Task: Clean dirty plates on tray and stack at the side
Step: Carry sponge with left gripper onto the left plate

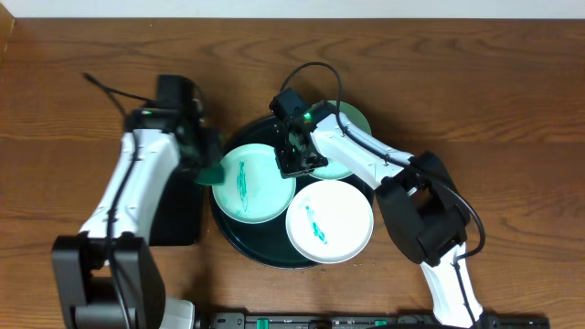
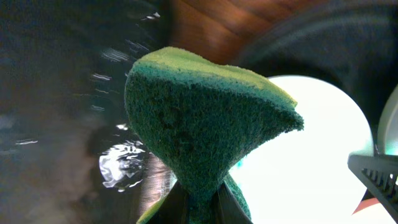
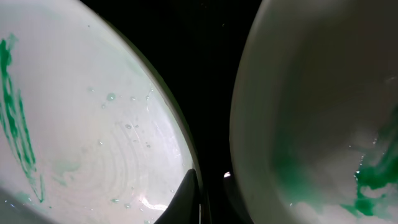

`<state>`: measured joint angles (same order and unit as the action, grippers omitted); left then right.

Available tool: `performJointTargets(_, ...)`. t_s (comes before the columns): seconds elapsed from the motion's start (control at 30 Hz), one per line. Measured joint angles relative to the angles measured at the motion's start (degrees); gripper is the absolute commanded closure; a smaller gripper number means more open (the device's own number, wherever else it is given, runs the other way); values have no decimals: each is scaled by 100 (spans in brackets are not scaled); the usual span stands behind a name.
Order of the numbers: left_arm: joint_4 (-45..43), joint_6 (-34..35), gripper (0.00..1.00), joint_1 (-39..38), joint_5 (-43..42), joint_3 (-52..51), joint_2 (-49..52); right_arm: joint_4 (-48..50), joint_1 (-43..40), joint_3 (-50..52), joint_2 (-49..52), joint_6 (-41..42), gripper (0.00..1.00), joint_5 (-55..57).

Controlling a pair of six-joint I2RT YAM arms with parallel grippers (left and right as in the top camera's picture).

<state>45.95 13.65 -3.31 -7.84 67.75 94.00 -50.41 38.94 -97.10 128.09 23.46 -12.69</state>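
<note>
Tray (image 1: 242, 239) sits mid-desk (image 1: 512, 91) and holds three plates.
- Front plate (image 1: 331, 219): white, short teal smear left of centre, nearest the arm bases.
- Left plate (image 1: 247, 187): mint, long teal streak down the middle.
- Back plate (image 1: 356, 121): partly hidden under the right arm. The right wrist view shows a teal smear on it.

Small black tray (image 1: 178, 224) lies on the desk just left of the round tray, beneath the left arm.

Left end effector (image 1: 206, 164) pinches a green sponge (image 1: 213, 175) at the left plate's left edge; contact cannot be told.

The right arm reaches across the tray. Right end effector (image 1: 297, 163) points down with fingers pressed together, its fingertips pinching the left plate's rim.
</note>
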Motion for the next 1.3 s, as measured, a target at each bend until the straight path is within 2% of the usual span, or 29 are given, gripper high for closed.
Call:
performJointTargets(0.2, -479, 455, 93, -579, -72, -409, 457, 4, -2, 0, 0, 0, 99, -17)
performJointTargets(0.5, -761, 640, 93, -656, -181, -496, 977, 17, -4, 0, 2, -2, 99, -13)
performJointTargets(0.63, -772, 229, 93, -573, -671, -481, 1027, 17, -24, 0, 2, -2, 99, -33)
performJointTargets(0.8, -824, -754, 93, -518, -2096, -485, 1196, 20, -46, 0, 11, -2, 99, -92)
performJointTargets(0.9, -903, -1014, 93, -544, -2472, -516, 1259, 20, -46, 0, 11, -2, 99, -92)
performJointTargets(1.03, -957, -723, 93, -595, -2111, -525, 1246, 24, -46, -2, 13, 0, 99, -92)
performJointTargets(1.3, -542, 1029, 93, -896, 44, -372, 1084, 81, -46, 0, 22, -2, 99, -151)
